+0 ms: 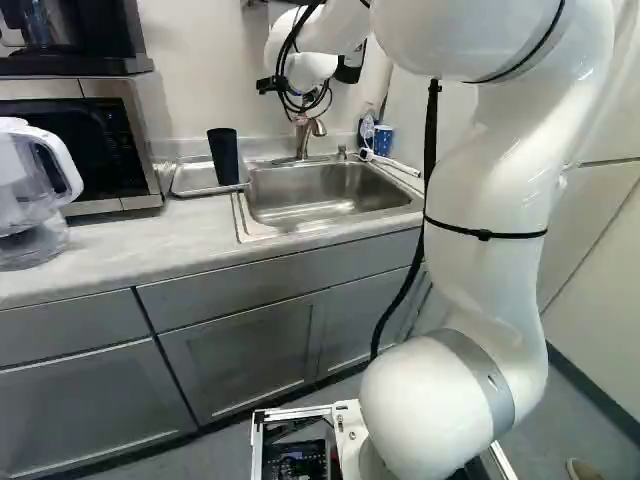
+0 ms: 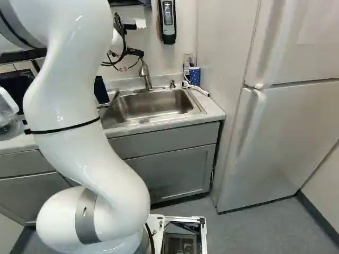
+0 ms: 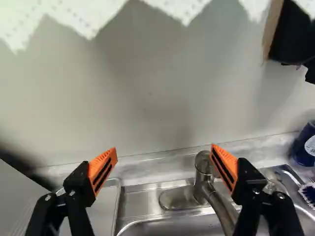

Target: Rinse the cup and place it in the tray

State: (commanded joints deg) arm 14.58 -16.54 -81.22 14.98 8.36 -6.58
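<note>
Black tumbler [image 1: 224, 156] in place on the metal tray [image 1: 191, 180], beside the sink, is probably set there to drain. Nearest the base, the white arm [image 1: 487, 190] reaches over the counter [image 1: 120, 248] and the steel sink [image 1: 312, 196]. Beyond, its gripper [image 3: 164, 149] is empty, fingers spread wide by the tap [image 3: 202, 168], a stance that likely leaves it free to work the water; whether the tumbler is rinsed cannot be told. A blue patterned cup [image 2: 195, 75] occupies the far corner.
</note>
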